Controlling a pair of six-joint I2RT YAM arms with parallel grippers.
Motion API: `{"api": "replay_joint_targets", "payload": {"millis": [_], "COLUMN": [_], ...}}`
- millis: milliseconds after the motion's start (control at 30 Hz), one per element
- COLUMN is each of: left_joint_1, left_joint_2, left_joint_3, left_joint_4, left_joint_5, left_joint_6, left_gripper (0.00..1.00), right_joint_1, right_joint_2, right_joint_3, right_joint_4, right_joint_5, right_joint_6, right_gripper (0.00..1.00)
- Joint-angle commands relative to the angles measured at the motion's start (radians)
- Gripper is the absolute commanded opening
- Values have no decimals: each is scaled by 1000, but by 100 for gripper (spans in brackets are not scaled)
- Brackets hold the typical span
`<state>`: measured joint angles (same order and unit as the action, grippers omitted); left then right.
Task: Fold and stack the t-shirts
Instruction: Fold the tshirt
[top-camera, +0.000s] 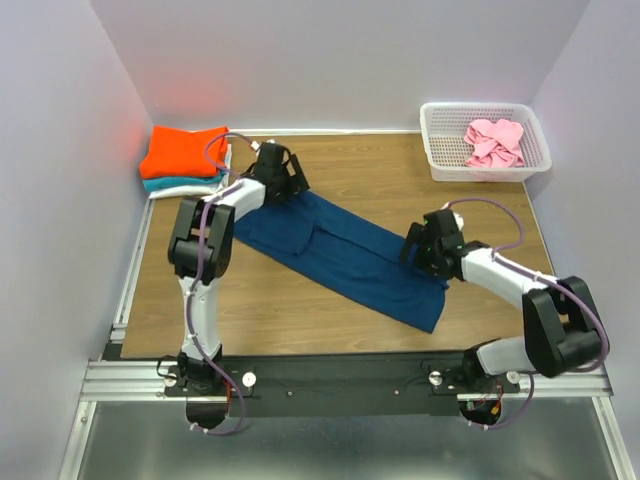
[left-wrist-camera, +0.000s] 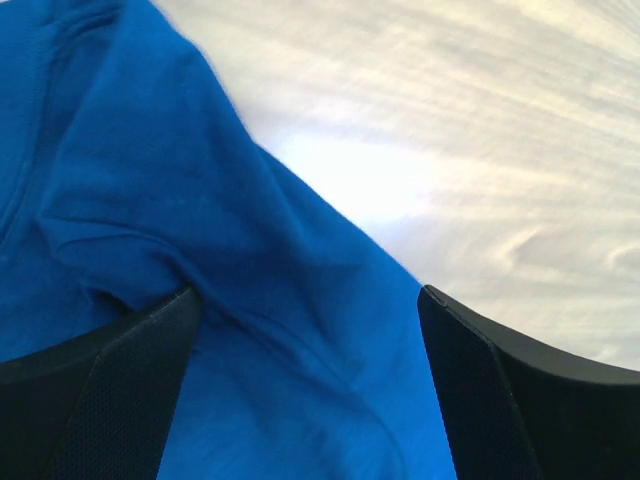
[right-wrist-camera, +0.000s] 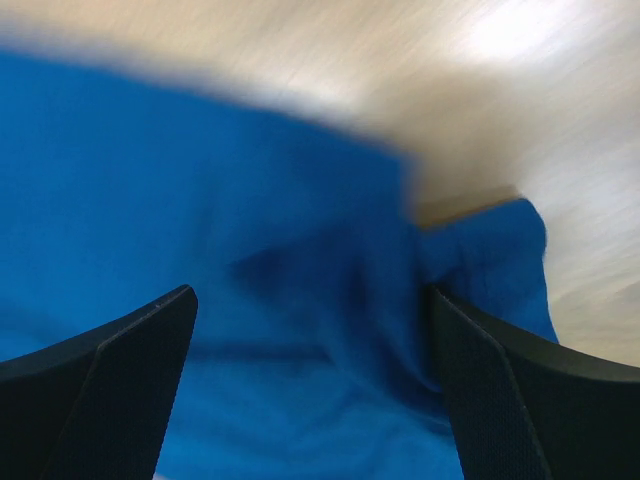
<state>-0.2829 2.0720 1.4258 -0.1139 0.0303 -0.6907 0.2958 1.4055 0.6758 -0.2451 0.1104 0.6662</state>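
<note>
A dark blue t-shirt (top-camera: 340, 255) lies folded into a long strip slanting across the middle of the table. My left gripper (top-camera: 283, 183) hovers over its far left end, jaws open, with blue cloth (left-wrist-camera: 250, 300) below and between the fingers. My right gripper (top-camera: 418, 250) is over the strip's right side, jaws also open over blue fabric (right-wrist-camera: 300, 330). An orange t-shirt (top-camera: 183, 150) lies folded on a teal one (top-camera: 178, 184) with a white one under them at the back left. A pink t-shirt (top-camera: 494, 141) is crumpled in the basket.
The white lattice basket (top-camera: 436, 150) stands at the back right corner. Grey walls close the table on three sides. A metal rail (top-camera: 350, 380) runs along the near edge with both arm bases on it.
</note>
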Motion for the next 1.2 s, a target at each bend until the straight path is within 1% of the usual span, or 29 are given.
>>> {"api": "replay_joint_targets", "payload": {"millis": [0,33,100,133,167,200,267,300,367,400,433,467,500,533,633,700,733,867,1000,1100,1167], "left_joint_1": [-24,-28,-36,-38,-38,-38,-39,-39,-41,-45,-48,-50,-55,-61,-85,-94,-94,-99,-111,-113,-113], "left_joint_2": [193,248,301,327,377,401,456,471,494,516,522,530,537,540,571,606,618,674,681,700,718], "left_joint_3": [248,298,385,471,513,589,648,694,726,766,778,788,792,794,847,889,901,949,956,963,1004], "left_joint_4": [-190,-205,-234,-245,-259,-289,-299,-311,-303,-305,-294,-281,-232,-207,-175,-155,-153,-113,-6,78,91], "left_joint_5": [-7,-4,9,22,45,48,71,80,117,118,131,187,260,281,286,325,359,422,428,470,467], "left_joint_6": [22,29,39,43,45,39,43,42,40,39,42,37,37,36,40,49,42,-4,-41,-84,-108], "left_gripper": [97,97,97,97,97,97,97,97,97,97,97,97,97,97,97,98,98,98,98,98,98], "right_joint_1": [150,201,252,276,307,316,339,345,353,367,377,388,402,402,407,407,407,411,417,431,443], "right_joint_2": [-62,-88,-120,-135,-169,-183,-247,-276,-321,-353,-361,-367,-370,-366,-361,-346,-336,-294,-222,-169,-154], "right_joint_3": [-90,-120,-148,-156,-168,-171,-176,-194,-211,-217,-219,-220,-220,-219,-213,-208,-209,-208,-200,-205,-202], "right_joint_4": [-83,-83,-83,-89,-112,-124,-192,-204,-212,-201,-201,-201,-201,-200,-175,-157,-151,-106,-68,-22,0], "right_joint_5": [-70,-87,-104,-104,-104,-188,-245,-332,-441,-545,-552,-545,-538,-544,-535,-526,-529,-545,-552,-570,-578], "right_joint_6": [82,98,98,93,58,24,-37,-57,-71,-94,-94,-102,-106,-111,-108,-103,-103,-105,-122,-120,-120], "right_gripper": [100,100,100,100,100,100,100,100,100,100,100,100,100,100,100,100,100,100,100,100,100]}}
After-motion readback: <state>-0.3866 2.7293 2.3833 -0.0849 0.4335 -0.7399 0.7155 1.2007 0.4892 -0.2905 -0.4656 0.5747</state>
